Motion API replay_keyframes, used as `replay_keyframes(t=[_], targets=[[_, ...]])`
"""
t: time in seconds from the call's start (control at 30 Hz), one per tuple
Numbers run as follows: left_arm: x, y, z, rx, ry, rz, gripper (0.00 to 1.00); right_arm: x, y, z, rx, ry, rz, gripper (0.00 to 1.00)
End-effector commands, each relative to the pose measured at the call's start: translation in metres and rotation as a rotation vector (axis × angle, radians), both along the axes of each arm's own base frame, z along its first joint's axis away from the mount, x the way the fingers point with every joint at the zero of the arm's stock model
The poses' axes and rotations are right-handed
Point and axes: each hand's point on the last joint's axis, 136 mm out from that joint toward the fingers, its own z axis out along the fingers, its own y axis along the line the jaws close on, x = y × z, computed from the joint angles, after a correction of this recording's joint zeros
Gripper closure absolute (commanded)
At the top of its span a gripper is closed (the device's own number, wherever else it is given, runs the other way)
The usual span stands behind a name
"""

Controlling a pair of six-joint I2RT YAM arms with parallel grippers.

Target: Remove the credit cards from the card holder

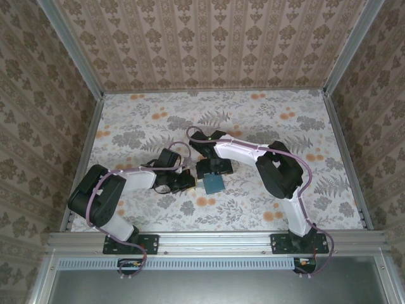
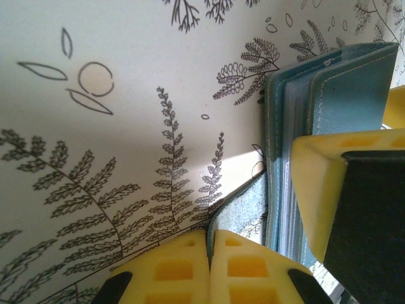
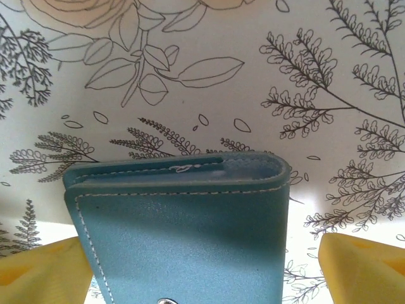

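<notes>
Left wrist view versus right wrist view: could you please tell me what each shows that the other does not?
Left wrist only: the left fingers shut on the card holder's blue strap, the layered edge of the card holder, and one of the right fingers beside it. Right wrist only: the holder's broad teal face with stitching, both right fingers apart at its sides. Shared: the card holder on the fern-printed tablecloth.
</notes>
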Motion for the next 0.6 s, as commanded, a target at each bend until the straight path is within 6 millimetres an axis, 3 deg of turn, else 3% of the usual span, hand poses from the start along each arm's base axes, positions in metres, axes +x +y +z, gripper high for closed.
replay_keyframes(t=[0.0,0.57], targets=[[-0.016,0.010,-0.013,0.028,0.066,-0.007,0.95,-0.002,-0.007,0.002,-0.048,0.008,0.010,0.11],[-0.014,0.016,-0.015,0.039,0.072,-0.001,0.95,-0.002,-0.012,0.029,-0.037,-0.028,0.014,0.11]])
